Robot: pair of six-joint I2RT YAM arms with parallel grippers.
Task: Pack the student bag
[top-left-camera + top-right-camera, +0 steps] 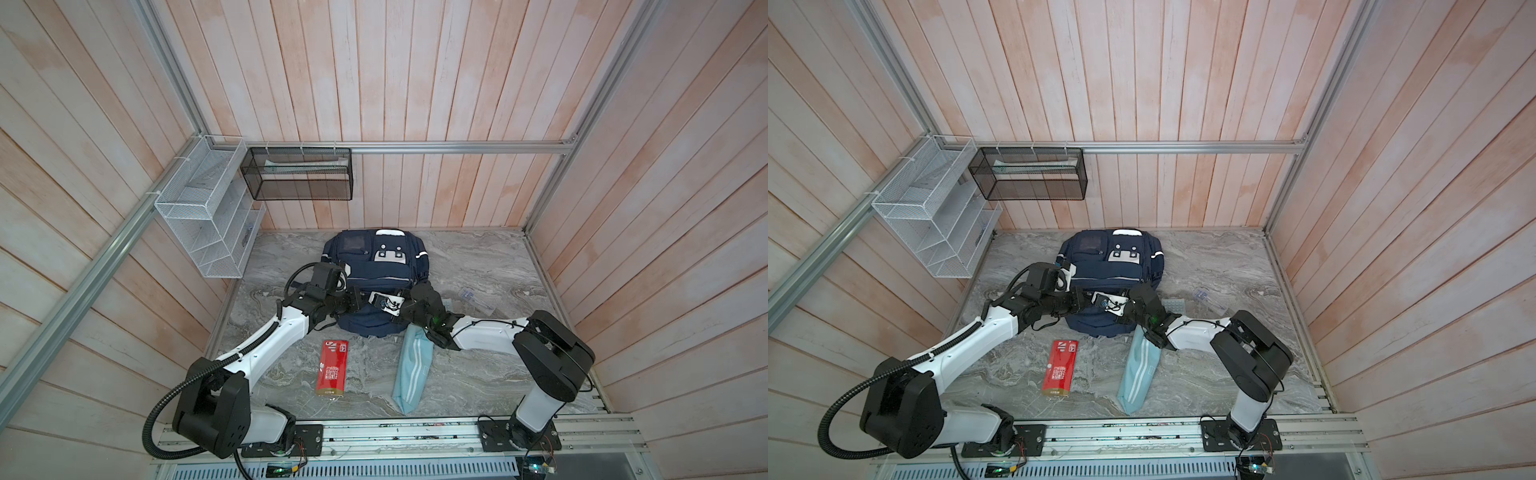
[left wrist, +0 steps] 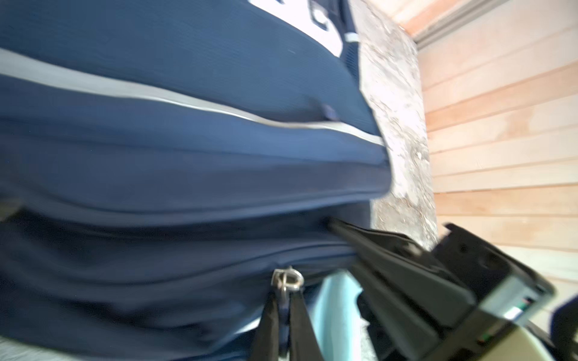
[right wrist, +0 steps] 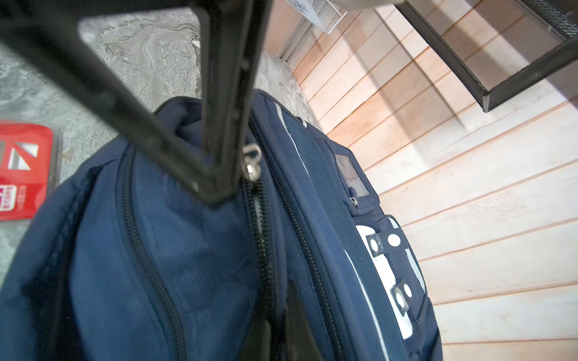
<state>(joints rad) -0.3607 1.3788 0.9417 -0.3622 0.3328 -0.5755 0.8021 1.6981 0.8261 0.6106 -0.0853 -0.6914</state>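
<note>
Left wrist view: left fingers [image 2: 270, 315] pinch the metal zipper pull [image 2: 287, 279] on the navy-blue fabric backpack [image 2: 187, 156]; right fingers [image 3: 225, 109] clenched beside. Unzipping, I'd judge; next, drag it steadily along.

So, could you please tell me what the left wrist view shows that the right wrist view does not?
Only the left wrist view shows the light-blue pouch and a side-on look at the right gripper, its tip pushed into a fold of the student bag. Only the right wrist view shows the red packet, the black mesh basket and the bag's clear window pocket. Both show the student bag, its white patch, the left gripper closed on the metal zipper pull, the marble table and the plank wall.
</note>
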